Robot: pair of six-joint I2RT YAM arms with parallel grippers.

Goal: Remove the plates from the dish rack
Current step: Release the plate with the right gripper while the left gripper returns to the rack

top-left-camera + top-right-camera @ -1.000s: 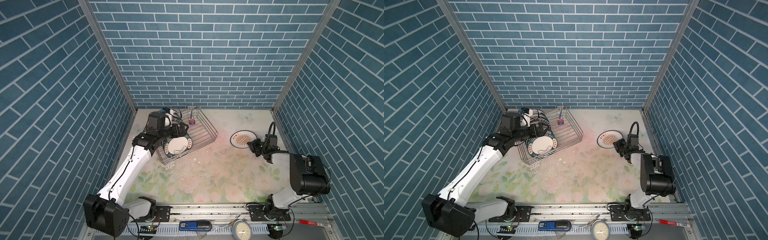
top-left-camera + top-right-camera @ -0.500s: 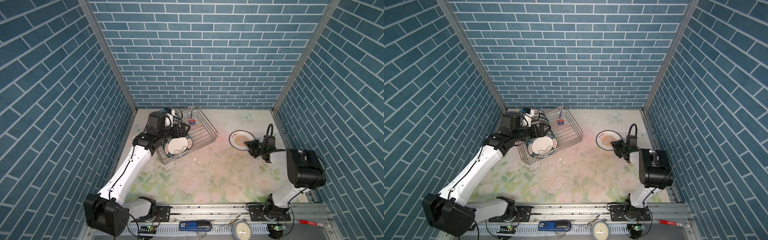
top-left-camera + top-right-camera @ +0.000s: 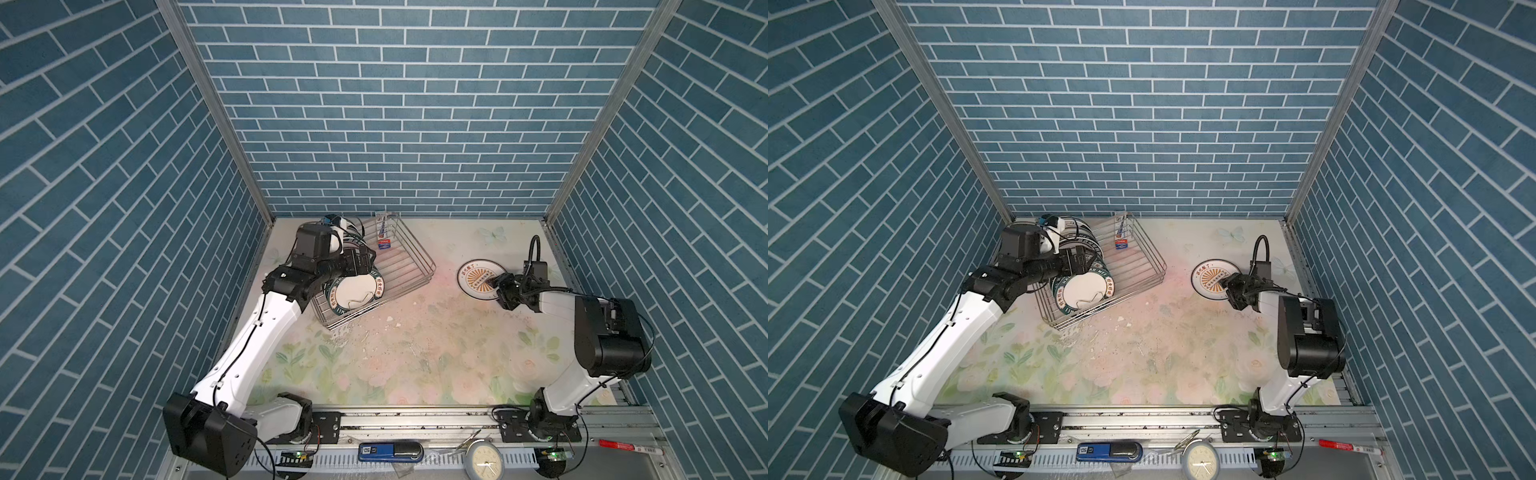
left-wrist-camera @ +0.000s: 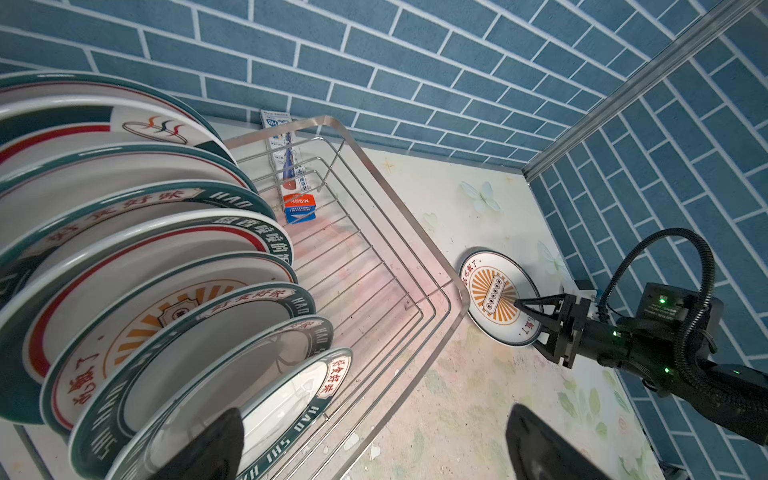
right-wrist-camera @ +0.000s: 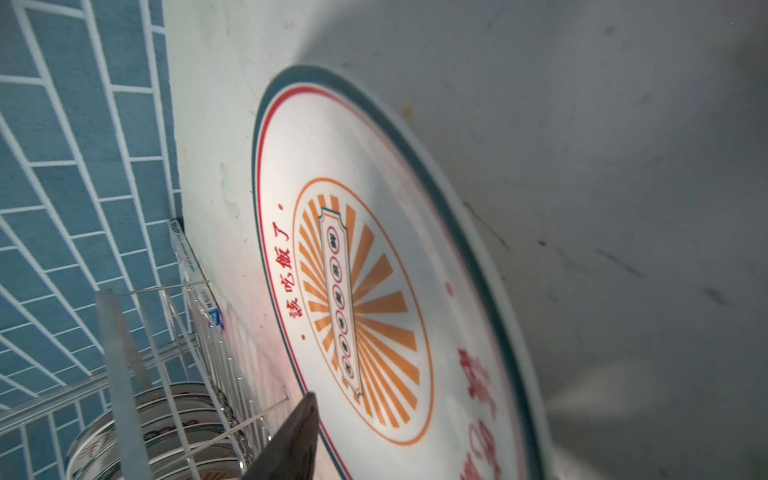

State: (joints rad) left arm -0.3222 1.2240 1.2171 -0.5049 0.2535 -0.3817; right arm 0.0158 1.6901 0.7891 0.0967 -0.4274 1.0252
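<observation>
Dish rack (image 3: 415,257) sits skewed in the far left corner of the table (image 3: 415,353), close to the back and left walls. The plates (image 4: 174,299) stand on edge in a row along its left half. Its right half is bare wire apart from a small carton (image 4: 299,208) at the far end.

One sunburst plate (image 3: 478,276) is held tilted off the table near the right wall, well apart from the rack. The mid-table between them is open, with white chips (image 3: 390,319) scattered off the rack's near corner.

Left arm stretches from its base to the rack, wrist over the front plates. Left gripper (image 4: 376,436) is spread wide, one finger in front of the foremost plate's face. Contact can't be told.

Right arm is folded, elbow by the right wall, forearm low. Right gripper (image 4: 528,323) has its jaws closed on the tilted plate's near rim, one finger over the plate face.
</observation>
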